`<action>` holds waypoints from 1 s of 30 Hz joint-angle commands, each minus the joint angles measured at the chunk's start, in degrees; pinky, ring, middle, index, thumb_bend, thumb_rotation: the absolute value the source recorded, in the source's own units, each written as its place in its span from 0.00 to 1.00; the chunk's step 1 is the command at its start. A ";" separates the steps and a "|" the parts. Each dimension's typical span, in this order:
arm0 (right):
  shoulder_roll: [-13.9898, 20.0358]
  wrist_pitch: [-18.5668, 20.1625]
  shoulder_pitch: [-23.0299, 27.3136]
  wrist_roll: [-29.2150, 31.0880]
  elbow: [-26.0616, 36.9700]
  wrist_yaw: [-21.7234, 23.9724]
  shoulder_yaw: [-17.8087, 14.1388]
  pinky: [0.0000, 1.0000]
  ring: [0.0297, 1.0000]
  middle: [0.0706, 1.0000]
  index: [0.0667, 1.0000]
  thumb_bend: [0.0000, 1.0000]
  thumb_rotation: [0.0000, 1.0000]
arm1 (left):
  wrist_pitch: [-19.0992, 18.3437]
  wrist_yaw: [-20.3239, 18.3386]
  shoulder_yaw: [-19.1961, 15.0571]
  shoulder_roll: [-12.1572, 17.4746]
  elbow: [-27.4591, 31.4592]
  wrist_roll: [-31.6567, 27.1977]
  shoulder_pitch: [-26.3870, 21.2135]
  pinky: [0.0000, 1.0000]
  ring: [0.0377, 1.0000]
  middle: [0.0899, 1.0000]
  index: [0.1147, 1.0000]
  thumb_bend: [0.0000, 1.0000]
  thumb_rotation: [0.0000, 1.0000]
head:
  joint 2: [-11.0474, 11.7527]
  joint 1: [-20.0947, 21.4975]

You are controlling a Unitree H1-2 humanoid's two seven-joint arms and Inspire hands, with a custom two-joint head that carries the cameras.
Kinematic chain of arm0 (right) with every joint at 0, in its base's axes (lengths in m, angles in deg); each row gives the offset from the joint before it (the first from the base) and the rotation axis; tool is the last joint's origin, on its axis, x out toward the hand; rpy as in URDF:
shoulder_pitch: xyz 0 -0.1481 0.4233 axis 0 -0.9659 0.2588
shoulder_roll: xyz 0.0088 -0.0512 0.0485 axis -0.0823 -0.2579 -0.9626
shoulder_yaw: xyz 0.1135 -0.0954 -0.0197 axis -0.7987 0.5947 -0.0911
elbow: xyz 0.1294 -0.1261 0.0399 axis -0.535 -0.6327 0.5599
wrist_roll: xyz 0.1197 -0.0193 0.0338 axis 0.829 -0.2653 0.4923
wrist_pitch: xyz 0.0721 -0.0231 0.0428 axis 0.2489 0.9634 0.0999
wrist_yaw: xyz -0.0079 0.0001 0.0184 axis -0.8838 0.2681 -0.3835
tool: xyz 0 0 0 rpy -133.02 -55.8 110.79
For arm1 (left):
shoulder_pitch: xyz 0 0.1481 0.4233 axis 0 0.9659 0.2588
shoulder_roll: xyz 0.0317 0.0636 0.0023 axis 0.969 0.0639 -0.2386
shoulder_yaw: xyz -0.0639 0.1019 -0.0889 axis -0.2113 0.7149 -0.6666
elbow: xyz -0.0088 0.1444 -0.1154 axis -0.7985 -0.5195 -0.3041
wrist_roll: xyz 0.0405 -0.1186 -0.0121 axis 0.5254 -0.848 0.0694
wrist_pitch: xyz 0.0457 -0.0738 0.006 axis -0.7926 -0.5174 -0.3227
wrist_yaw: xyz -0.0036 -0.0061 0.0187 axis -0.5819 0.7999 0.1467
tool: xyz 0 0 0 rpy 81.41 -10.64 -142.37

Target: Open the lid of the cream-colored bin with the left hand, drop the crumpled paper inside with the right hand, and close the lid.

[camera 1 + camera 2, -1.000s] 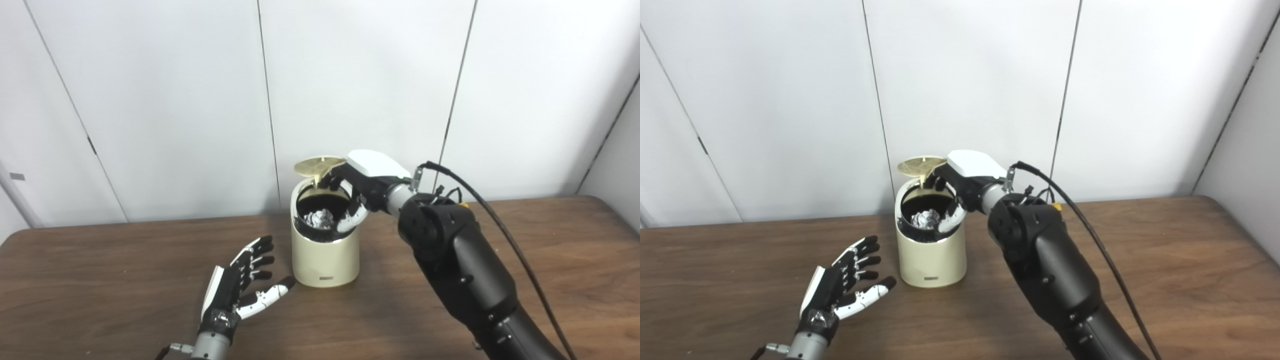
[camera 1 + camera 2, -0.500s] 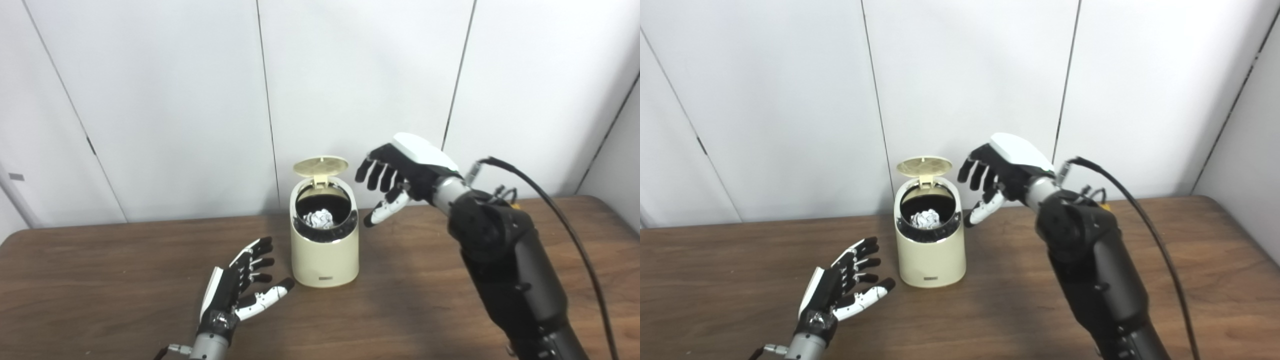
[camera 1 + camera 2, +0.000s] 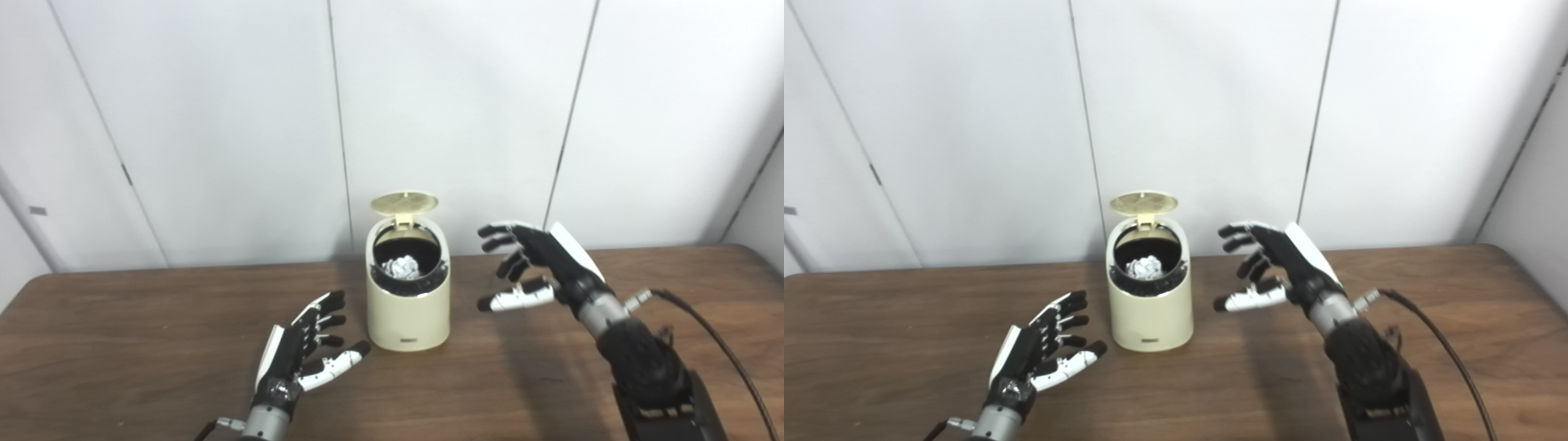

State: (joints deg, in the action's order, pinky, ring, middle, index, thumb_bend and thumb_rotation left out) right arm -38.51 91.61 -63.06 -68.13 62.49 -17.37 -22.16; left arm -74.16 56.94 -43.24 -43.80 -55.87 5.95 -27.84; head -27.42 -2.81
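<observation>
Both hands spread, empty; right hand (image 3: 539, 266) withdrawn from bin (image 3: 407, 306); left hand (image 3: 303, 352) unmoved.

Table (image 3: 122, 343): dark brown wood.
Bin (image 3: 408, 312): stands on it, just past the left hand's fingers (image 3: 331, 312).

Two head cameras, side by side, look down and forward over the table (image 3: 122, 343) toward the wall (image 3: 214, 122). Medium range. Both share the bin (image 3: 407, 306) at centre, right view offset slightly.
</observation>
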 commanded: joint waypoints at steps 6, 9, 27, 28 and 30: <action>0.06 -8.36 -2.77 5.82 -1.50 -5.67 -0.78 0.44 0.58 0.73 0.77 0.80 0.05 | 1.88 0.26 0.06 0.22 1.63 -0.30 -1.26 0.67 0.80 0.84 0.88 0.73 0.20 | 0.13 -0.57; -0.50 -10.23 -3.73 7.07 -2.78 -7.52 -0.68 0.45 0.58 0.73 0.76 0.79 0.04 | 1.92 0.21 0.23 0.05 1.81 -0.35 -1.18 0.67 0.80 0.85 0.88 0.73 0.20 | 0.21 -0.62; -4.80 -12.45 -7.12 11.22 -6.13 -14.39 -0.39 0.48 0.60 0.72 0.75 0.83 0.05 | 4.69 1.54 -1.03 0.87 2.55 0.30 -1.45 0.65 0.80 0.88 0.88 0.72 0.22 | 2.07 -0.32; -4.86 -12.58 -7.14 11.29 -6.19 -14.56 -0.41 0.48 0.59 0.72 0.74 0.83 0.05 | 4.41 1.53 -1.06 0.99 2.81 0.42 -1.55 0.65 0.80 0.88 0.88 0.72 0.23 | 2.09 -0.30; -4.92 -13.50 -7.23 11.54 -6.59 -14.88 -0.43 0.48 0.59 0.72 0.74 0.83 0.05 | 3.62 1.50 -1.09 1.38 3.52 0.86 -1.97 0.65 0.80 0.88 0.89 0.73 0.24 | 2.29 -0.21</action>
State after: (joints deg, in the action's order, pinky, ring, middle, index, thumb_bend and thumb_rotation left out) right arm -43.37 81.66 -71.45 -57.59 55.09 -31.15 -22.37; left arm -71.33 57.79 -44.03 -43.05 -54.97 6.02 -27.38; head -25.05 -2.99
